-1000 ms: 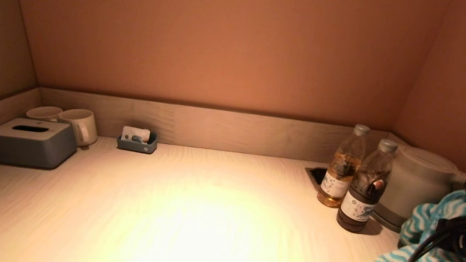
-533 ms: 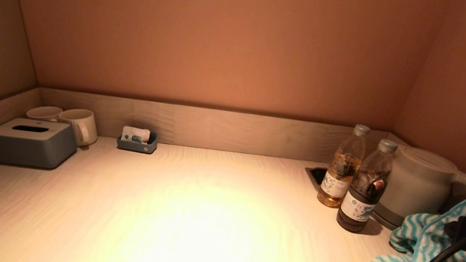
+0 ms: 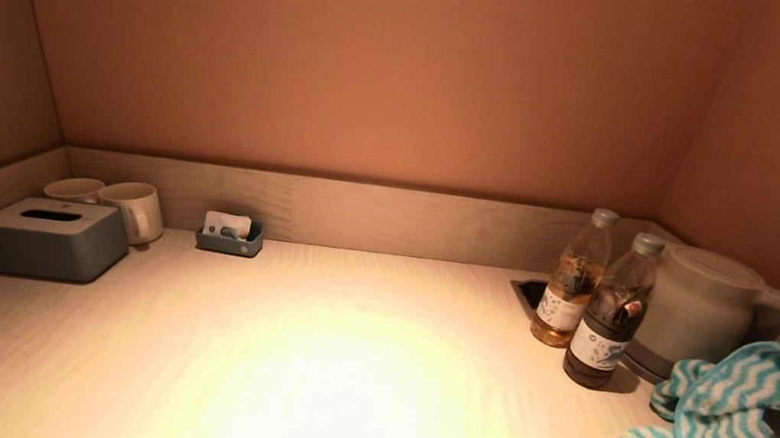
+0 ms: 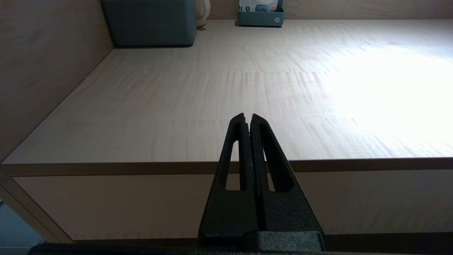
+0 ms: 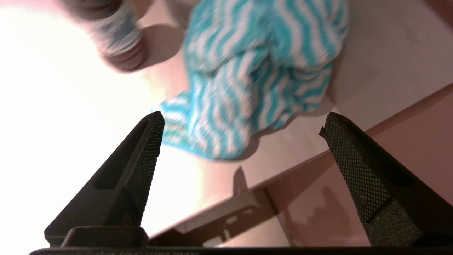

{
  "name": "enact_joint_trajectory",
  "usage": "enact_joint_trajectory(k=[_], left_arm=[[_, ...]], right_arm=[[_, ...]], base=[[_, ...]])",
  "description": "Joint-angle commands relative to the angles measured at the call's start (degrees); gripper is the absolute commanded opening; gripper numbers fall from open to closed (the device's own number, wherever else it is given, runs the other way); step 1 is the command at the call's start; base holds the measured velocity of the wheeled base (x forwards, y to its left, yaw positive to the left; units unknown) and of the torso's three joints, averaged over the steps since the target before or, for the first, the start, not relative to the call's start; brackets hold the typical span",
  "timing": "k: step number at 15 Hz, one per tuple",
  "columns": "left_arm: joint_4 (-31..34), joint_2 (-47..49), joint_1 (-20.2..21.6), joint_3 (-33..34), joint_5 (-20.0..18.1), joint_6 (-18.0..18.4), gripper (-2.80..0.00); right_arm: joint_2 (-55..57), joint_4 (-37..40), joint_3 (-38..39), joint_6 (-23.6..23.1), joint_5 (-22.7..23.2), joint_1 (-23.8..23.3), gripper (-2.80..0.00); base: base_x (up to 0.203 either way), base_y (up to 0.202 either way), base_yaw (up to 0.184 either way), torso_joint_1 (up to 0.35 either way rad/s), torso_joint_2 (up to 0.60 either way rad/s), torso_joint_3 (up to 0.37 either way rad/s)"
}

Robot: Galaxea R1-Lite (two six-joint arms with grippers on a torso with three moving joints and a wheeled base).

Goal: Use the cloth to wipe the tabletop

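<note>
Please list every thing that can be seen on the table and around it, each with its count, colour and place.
cloth: 1, teal and white stripes, crumpled at the right front of the tabletop
tabletop: 1, pale wood
bottles: 2, clear with grey caps, one amber and one dark inside, right rear
kettle: 1, grey, right rear corner
tissue box: 1, grey, left rear
mugs: 2, white, behind the tissue box
small tray: 1, blue-grey, holding packets, against the back edge
left gripper: 1, black, shut, before the table's front edge
right gripper: 1, black, open, apart from the cloth
</note>
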Motion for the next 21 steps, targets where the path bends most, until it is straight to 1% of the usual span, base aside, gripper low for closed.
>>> enact_joint_trajectory(k=[1, 3, 4, 8, 10, 16, 21], left_arm=[[0.0, 0.0, 0.0, 0.0, 0.0, -0.1, -2.80], [0.0, 0.0, 0.0, 0.0, 0.0, -0.1, -2.80], [0.0, 0.0, 0.0, 0.0, 0.0, 0.0, -2.80], [0.0, 0.0, 0.0, 0.0, 0.0, -0.1, -2.80], [0.0, 0.0, 0.0, 0.0, 0.0, 0.0, -2.80], [0.0, 0.0, 0.0, 0.0, 0.0, 0.0, -2.80], [0.0, 0.0, 0.0, 0.0, 0.0, -0.1, -2.80]], right_arm=[[-7.7, 8.1, 1.2, -2.0, 11.3, 0.0, 0.00], [-11.7, 8.4, 1.3, -3.0, 14.3, 0.0, 0.00], [-12.7, 8.2, 0.4, -3.1, 15.1, 0.0, -2.80], [-13.4, 8.4, -1.5, -3.0, 15.4, 0.0, -2.80], [-15.6, 8.4, -2.4, -2.8, 17.9, 0.0, -2.80], [-24.9, 8.8, -3.3, -2.9, 21.5, 0.1, -2.80], [-30.1, 8.9, -2.9, -2.9, 21.6, 0.9, -2.80]], base=[[0.000, 0.000, 0.000, 0.000, 0.00, 0.000], [0.000, 0.000, 0.000, 0.000, 0.00, 0.000], [0.000, 0.000, 0.000, 0.000, 0.00, 0.000], [0.000, 0.000, 0.000, 0.000, 0.00, 0.000], [0.000, 0.000, 0.000, 0.000, 0.00, 0.000], [0.000, 0.000, 0.000, 0.000, 0.00, 0.000], [0.000, 0.000, 0.000, 0.000, 0.00, 0.000]])
